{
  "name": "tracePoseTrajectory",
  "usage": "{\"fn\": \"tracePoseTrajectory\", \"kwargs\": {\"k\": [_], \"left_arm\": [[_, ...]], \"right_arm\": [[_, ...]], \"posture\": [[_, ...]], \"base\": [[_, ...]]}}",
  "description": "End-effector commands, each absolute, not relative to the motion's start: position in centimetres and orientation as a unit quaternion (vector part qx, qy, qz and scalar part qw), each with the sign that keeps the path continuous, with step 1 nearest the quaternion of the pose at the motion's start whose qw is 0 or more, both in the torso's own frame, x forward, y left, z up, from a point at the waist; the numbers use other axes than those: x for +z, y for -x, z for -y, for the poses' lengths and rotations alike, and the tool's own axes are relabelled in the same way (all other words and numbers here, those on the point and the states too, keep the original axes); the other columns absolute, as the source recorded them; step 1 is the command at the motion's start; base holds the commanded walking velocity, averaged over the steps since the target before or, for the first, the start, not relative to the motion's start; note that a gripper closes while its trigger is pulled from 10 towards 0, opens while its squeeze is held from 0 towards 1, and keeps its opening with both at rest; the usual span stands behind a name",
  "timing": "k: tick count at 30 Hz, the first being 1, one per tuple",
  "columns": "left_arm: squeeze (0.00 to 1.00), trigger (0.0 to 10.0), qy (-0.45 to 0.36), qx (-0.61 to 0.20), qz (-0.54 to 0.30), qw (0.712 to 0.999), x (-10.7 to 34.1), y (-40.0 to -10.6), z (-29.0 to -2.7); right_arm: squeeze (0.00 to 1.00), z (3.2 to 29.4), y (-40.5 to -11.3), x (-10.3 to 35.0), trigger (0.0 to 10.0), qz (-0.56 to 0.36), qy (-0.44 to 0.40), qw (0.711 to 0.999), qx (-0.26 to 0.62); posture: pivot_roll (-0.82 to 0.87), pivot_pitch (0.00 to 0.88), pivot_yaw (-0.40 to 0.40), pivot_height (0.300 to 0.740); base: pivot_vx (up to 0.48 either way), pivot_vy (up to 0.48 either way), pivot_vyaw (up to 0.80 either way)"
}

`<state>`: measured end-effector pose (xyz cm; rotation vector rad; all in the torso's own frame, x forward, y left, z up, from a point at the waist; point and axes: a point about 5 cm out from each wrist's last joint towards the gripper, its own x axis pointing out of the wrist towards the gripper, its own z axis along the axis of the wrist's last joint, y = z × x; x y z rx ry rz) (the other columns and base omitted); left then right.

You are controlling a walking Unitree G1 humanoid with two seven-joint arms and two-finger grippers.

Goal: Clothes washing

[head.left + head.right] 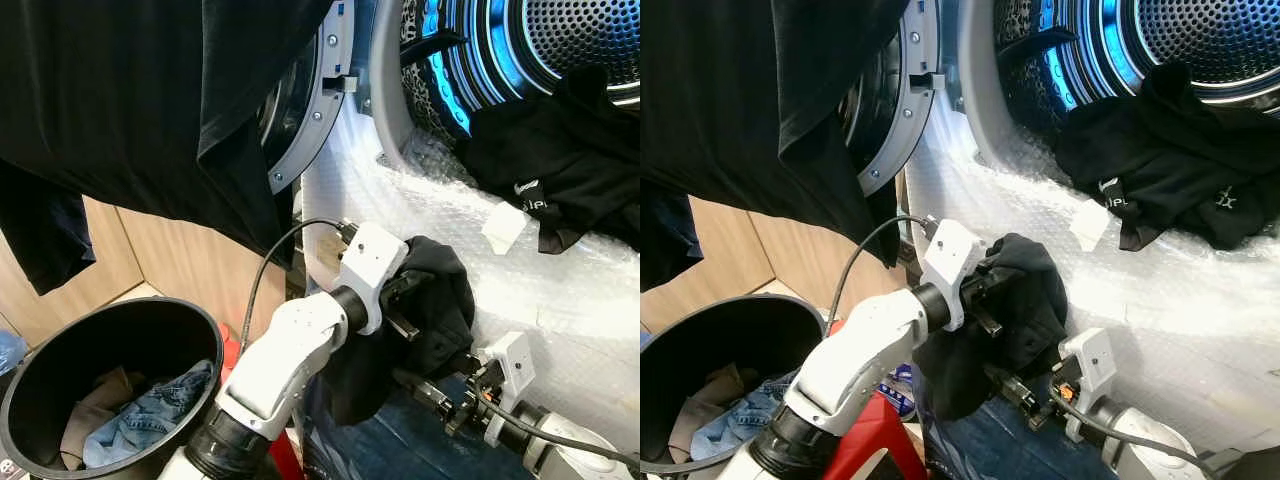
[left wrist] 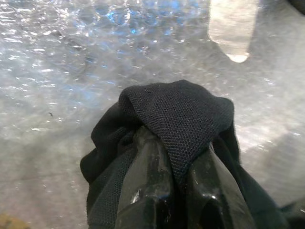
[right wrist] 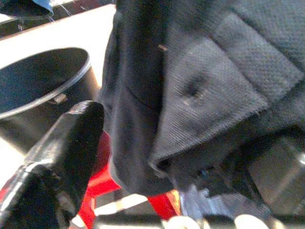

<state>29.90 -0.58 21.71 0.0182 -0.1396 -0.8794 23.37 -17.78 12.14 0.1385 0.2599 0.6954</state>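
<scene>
The left gripper (image 2: 174,191) is clamped on a black garment (image 1: 440,300); in the left wrist view its two fingers (image 2: 147,181) sit pressed together with a fold of the knit cloth pinched between them and draped over their tips. It holds the garment up against the bubble wrap (image 1: 560,290) that covers the washer's front, below the drum (image 1: 560,40). The cloth hangs down from the grip toward the right gripper (image 1: 430,390).

The right gripper sits just under the hanging garment, its fingers spread; one finger (image 3: 62,148) shows clear of the cloth in the right wrist view, with the fabric beside it.

A second black garment (image 1: 1170,170) spills out of the drum mouth onto the wrap, with white lettering too small to read and a white piece lying beside it.

A black bucket (image 1: 60,340) to the left holds jeans (image 1: 150,410). Dark cloth (image 1: 130,110) is draped over the open door (image 1: 310,110).
</scene>
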Motion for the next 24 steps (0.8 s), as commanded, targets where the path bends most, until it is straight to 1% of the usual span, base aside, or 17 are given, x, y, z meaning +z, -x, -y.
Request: {"fn": "tracePoseTrajectory", "kwargs": {"k": [1,3,6,8,15,16,19,24], "left_arm": [[0.00,10.0,-0.012,-0.436,0.101,0.894,23.1,-29.5,1.7],[0.00,10.0,-0.012,-0.437,0.104,0.893,23.2,-29.5,1.9],[0.00,10.0,-0.015,-0.443,0.105,0.890,23.2,-29.3,2.6],[0.00,10.0,-0.013,-0.441,0.111,0.890,23.5,-29.2,3.3],[0.00,10.0,-0.002,-0.452,0.123,0.884,24.2,-28.6,4.8],[0.00,10.0,0.002,-0.458,0.125,0.880,24.5,-28.2,5.3],[0.00,10.0,0.008,-0.462,0.128,0.877,24.7,-27.9,5.8],[0.00,10.0,0.015,-0.466,0.131,0.875,24.8,-27.5,6.1]], "right_arm": [[0.00,17.1,-23.0,12.7,10.0,-0.124,-0.090,0.928,0.339],[0.00,16.9,-22.9,12.8,10.0,-0.124,-0.102,0.927,0.340],[0.00,16.7,-22.4,13.0,10.0,-0.124,-0.092,0.920,0.360],[0.00,16.9,-22.9,13.0,10.0,-0.135,-0.104,0.931,0.322],[0.00,16.2,-23.5,13.6,10.0,-0.129,-0.137,0.946,0.264],[0.00,15.8,-23.9,13.8,10.0,-0.122,-0.162,0.951,0.233],[0.00,15.4,-24.1,13.9,10.0,-0.115,-0.190,0.951,0.213],[0.00,15.3,-24.3,13.9,10.0,-0.109,-0.213,0.950,0.199]], "posture": [[-0.07,0.000,-0.010,0.740],[-0.07,0.000,-0.010,0.740],[-0.08,0.000,-0.001,0.740],[-0.08,0.000,-0.001,0.740],[-0.07,0.000,-0.002,0.740],[-0.06,0.000,-0.004,0.740],[-0.06,0.000,-0.007,0.740],[-0.05,0.000,-0.007,0.740]], "base": [[0.000,0.000,0.00],[0.000,0.000,0.00],[0.000,0.000,0.00],[0.000,0.000,0.00],[0.000,0.000,0.00],[0.000,0.000,0.00],[0.000,0.000,0.00],[0.000,0.000,0.00]]}}
